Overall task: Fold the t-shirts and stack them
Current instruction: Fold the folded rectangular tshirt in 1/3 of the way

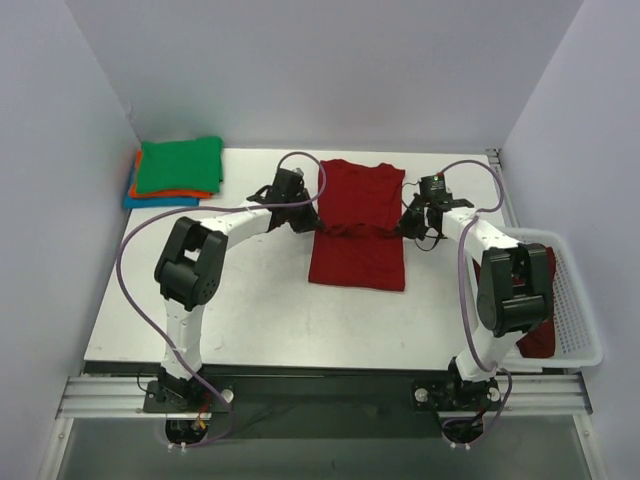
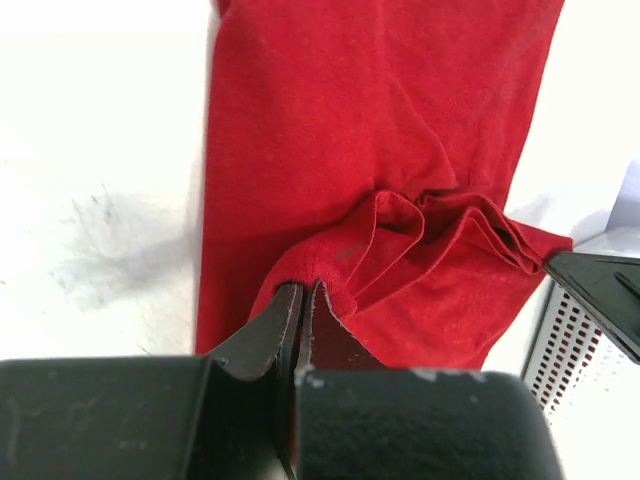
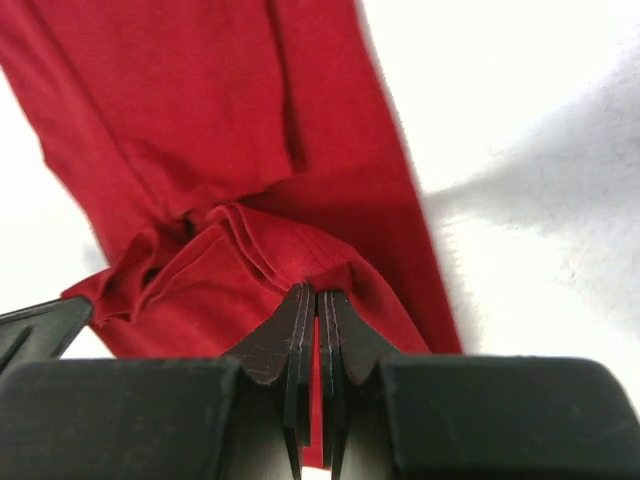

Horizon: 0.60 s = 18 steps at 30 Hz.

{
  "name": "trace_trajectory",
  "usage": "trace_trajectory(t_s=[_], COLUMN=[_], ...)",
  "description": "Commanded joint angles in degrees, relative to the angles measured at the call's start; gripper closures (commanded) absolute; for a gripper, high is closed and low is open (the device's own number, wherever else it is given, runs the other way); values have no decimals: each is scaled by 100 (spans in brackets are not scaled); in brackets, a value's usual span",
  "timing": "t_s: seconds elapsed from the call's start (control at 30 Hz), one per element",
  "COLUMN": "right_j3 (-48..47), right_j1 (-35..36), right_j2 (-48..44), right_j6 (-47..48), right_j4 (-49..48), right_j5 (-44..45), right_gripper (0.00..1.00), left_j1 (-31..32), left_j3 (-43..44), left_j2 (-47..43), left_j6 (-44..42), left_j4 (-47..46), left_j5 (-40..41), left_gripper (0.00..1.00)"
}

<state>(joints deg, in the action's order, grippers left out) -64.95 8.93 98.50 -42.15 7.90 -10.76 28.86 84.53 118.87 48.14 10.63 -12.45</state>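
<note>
1. The red shirt point(image 1: 358, 205) lies flat in the middle of the table point(image 1: 250, 310), narrowed to a long strip. A ridge of bunched cloth crosses it about halfway along.
2. That ridge runs between our two pinch points. The left claw point(image 2: 303, 290) is clamped on the shirt's left edge, and the right claw point(image 3: 317, 292) is clamped on the right edge directly opposite.
3. In both wrist views the fingers are pressed together with only a thin layer of red cloth caught at the tips.
4. We judge this matched grip to be for halving the strip. Holding both edges level should keep the fold line straight and stop one side trailing.
5. The finished pile sits at the far left corner, well apart from the work. A green shirt point(image 1: 180, 165) lies on top, with an orange shirt point(image 1: 150, 190) and a blue shirt point(image 1: 150, 202) beneath it. Keeping it there leaves room for folding in the middle.
6. At the right edge the white basket point(image 1: 580, 300) holds another dark red piece point(image 1: 538, 340), which is probably the next shirt to fold. The right arm partly hides it.
</note>
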Motion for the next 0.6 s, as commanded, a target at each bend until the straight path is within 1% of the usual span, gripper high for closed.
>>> trace_trajectory(t_s=[0.0,0.07,0.1,0.13,0.17,0.2,0.23,0.27,0.3,0.37,0.4,0.43,0.53,0.57], right_j3=[-273,-308,-325,-352,-352,-361,-404,-431,-457,-536,-545,-528,-536,-554], right_j1=[-84,-102,-102,-102,-119,-146,-154,-163,-181,-172,-155,-128,151,214], right_j2=[178,240,275,293,284,258,231,196,126,21,-84,-146,-235,-217], right_j6=[84,119,146,154,163,207,233,277,347,435,471,523,646,664], right_j4=[10,1,-8,1,1,1,10,36,62,202,247,290,343,352], right_j5=[-84,-136,-154,-137,-128,-110,-101,-93,-49,-22,13,30,109,110], right_gripper=[100,100,98,95,91,75,65,57,45,39,38,40,47,52], left_j1=[-126,-144,-179,-179,-197,-214,-240,-258,-284,-364,-390,-390,-268,-171], left_j3=[432,476,503,512,503,494,485,390,302,91,20,-7,-25,-7], left_j2=[145,206,224,224,207,189,154,24,-82,-441,-539,-627,-856,-857], left_j6=[-261,-357,-393,-419,-489,-533,-569,-638,-665,-727,-744,-762,-876,-911], left_j4=[9,0,-17,-9,-43,-79,-96,-166,-245,-403,-369,-343,-203,-124], left_j5=[-161,-197,-240,-258,-293,-311,-328,-346,-337,-276,-215,-171,-30,-12], left_gripper=[100,100,100,87,82,70,49,41,35,28,28,31,52,60])
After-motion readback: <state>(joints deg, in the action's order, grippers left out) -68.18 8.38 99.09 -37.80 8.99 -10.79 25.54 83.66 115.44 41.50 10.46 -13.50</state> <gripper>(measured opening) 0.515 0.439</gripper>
